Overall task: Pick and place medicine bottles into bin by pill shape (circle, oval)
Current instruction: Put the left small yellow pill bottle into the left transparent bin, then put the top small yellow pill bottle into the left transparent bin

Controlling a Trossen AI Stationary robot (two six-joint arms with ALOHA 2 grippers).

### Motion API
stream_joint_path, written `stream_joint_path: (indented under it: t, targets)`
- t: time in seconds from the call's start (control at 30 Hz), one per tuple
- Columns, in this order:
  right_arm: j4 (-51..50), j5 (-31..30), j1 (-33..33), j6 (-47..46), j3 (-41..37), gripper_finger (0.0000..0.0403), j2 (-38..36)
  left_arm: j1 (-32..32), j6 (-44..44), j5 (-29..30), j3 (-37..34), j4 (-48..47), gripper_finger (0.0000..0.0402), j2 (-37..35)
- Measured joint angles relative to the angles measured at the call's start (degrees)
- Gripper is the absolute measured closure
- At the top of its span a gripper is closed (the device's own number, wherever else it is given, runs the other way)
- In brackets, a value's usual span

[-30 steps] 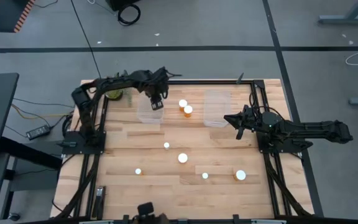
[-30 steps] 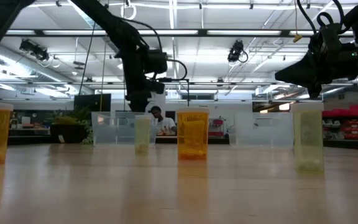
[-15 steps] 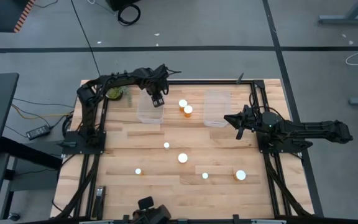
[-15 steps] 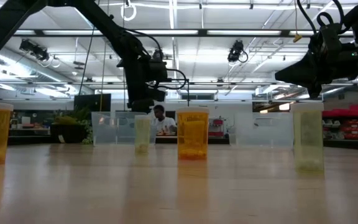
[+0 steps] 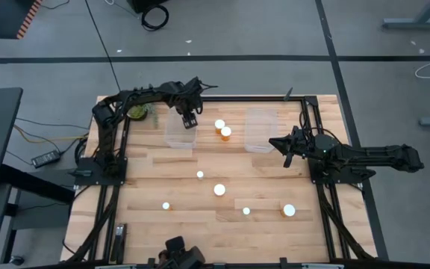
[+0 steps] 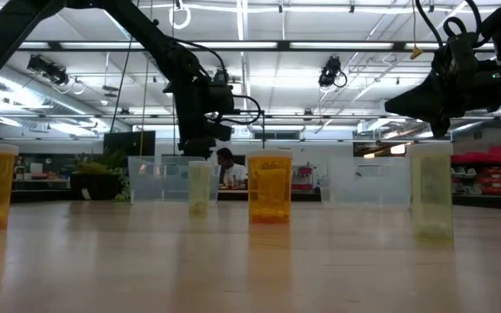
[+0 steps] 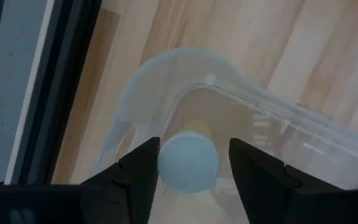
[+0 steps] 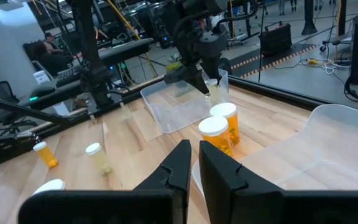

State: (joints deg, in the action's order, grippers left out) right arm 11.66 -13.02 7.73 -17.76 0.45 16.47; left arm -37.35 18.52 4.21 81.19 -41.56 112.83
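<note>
White-capped medicine bottle, pale yellowish body, sits loose between the parted fingers of the left gripper, released in the left clear bin at the table's far side. Wrist view shows the cap end-on w/ the bin's rounded corner beneath. Two amber bottles w/ white caps stand between that bin and the right clear bin. Five more bottles stand scattered upright across the wooden table nearer the front; in the low view one amber bottle reads deep orange, others paler. Right gripper hovers just beside the right bin, fingers pressed nearly together, holding nothing. Vs. 1 s ago, left gripper has shifted slightly toward the far edge over the bin; since 0.5 s ago, no visible change. Right arm unmoved.
</note>
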Motion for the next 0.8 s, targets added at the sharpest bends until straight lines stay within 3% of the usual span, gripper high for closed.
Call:
stream_joint_path:
  t: [0.63, 0.8]
  targets:
    - [-0.1, 0.0, 0.0, 0.0, 0.0, 0.0364, 0.0, 4.5, -0.1, 0.4, -0.1, -4.7, 0.0189, -9.7]
    - [-0.2, 0.0, 0.0, 0.0, 0.0, 0.0364, 0.0, 9.0, -2.2, -5.6, 0.0, -9.3, 0.0189, -10.5]
